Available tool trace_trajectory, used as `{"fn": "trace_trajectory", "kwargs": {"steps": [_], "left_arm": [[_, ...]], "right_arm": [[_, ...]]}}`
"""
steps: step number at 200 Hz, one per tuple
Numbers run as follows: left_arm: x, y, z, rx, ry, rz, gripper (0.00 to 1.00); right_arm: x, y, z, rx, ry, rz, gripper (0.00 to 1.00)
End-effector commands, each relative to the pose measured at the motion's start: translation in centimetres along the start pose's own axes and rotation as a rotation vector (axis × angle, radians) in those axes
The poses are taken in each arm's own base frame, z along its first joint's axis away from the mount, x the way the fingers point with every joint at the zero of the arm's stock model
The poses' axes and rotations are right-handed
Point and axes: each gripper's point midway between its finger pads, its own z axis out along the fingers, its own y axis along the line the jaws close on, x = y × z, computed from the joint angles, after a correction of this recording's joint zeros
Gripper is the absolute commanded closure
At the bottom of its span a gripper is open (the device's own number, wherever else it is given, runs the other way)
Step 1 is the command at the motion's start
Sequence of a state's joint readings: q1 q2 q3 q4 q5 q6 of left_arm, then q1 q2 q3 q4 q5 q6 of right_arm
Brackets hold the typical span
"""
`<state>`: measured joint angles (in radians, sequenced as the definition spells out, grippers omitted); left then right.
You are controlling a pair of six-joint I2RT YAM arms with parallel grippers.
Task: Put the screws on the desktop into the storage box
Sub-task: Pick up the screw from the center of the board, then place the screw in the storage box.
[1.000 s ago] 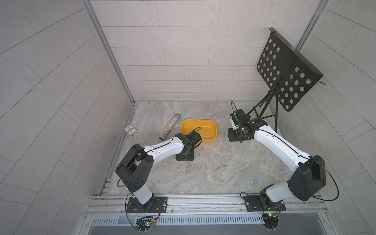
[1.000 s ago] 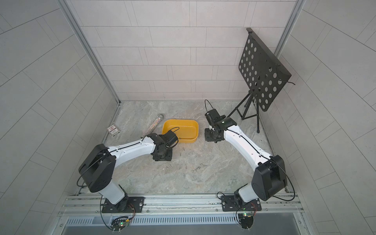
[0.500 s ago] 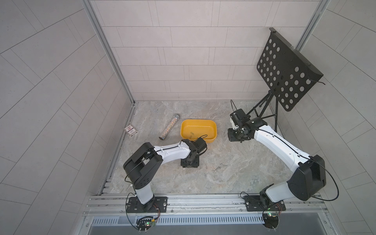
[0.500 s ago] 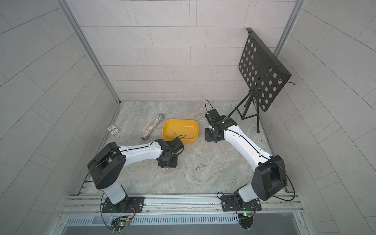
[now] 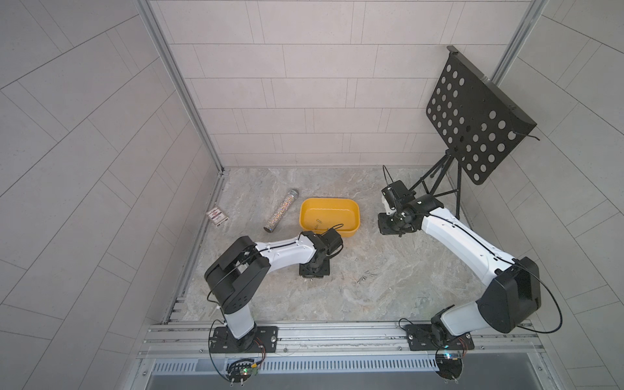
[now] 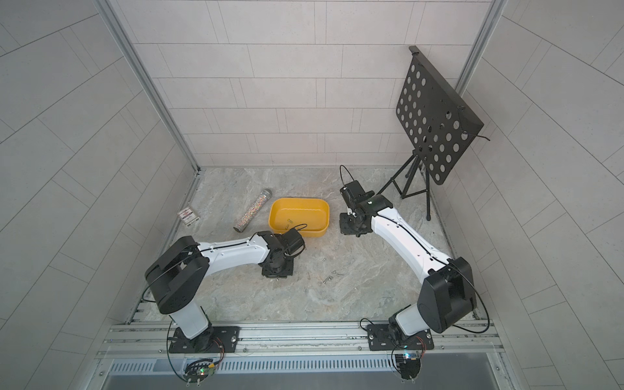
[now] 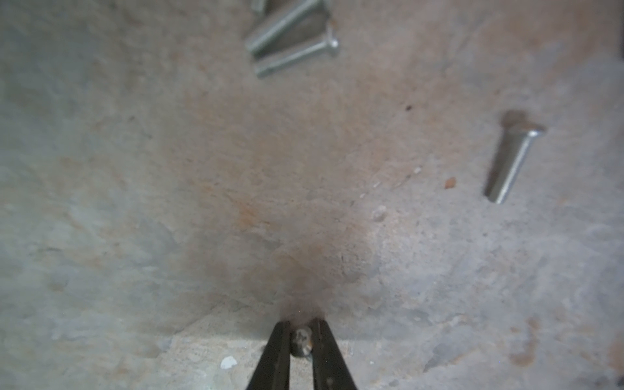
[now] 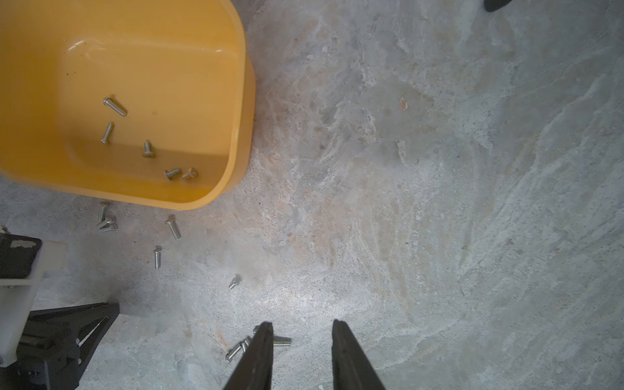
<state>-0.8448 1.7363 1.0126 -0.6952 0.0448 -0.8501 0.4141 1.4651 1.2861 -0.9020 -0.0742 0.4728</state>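
The left gripper (image 7: 301, 332) clamps a screw (image 7: 301, 344) on the desktop (image 7: 169, 202), just near of the storage box (image 5: 329, 201), so the carry is short. Right of it more screws (image 5: 362, 278) lie loose, and the right gripper (image 8: 303, 324) hovers parted and empty right of the box, clear of the left arm

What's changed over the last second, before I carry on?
The left gripper drew back from the shallow yellow plastic storage box toward the robot's base and, low on the grey marble-patterned desktop, closed on one small silver screw. The right gripper, open, and the box stayed where they were.
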Motion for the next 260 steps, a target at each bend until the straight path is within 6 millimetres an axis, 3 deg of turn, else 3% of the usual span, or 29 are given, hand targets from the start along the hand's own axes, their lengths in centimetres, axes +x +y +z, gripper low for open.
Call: {"fn": "trace_trajectory", "kwargs": {"steps": [1,44,141,161,199,224,260], "left_arm": [[0.9,1.0,0.9,-0.044,0.030,0.005,0.90],[0.7,1.3,0.1,-0.058,0.014,0.012,0.94],[-2.8,0.2,-6.9,-0.037,-0.117,0.050,0.95],[-4.7,-0.4,-8.3,-0.023,-0.151,0.055,0.95],[-10.4,-2.1,-11.4,0.008,-0.234,0.062,0.95],[-13.8,-3.1,-11.9,0.022,-0.250,0.056,0.95],[-17.4,-3.9,-11.0,0.018,-0.246,0.044,0.95]], "right_arm": [[0.3,-0.1,0.0,0.011,0.014,0.004,0.66],[0.3,0.0,0.0,0.009,0.013,0.003,0.66],[0.1,0.0,-0.4,0.010,0.004,-0.001,0.66],[0.1,0.0,-0.4,0.009,0.003,-0.003,0.66],[-0.1,0.1,-0.6,0.007,-0.003,-0.007,0.66],[-0.2,0.0,-0.7,0.011,-0.002,-0.015,0.66],[-0.3,0.0,-0.8,0.013,-0.001,-0.023,0.66]]}}
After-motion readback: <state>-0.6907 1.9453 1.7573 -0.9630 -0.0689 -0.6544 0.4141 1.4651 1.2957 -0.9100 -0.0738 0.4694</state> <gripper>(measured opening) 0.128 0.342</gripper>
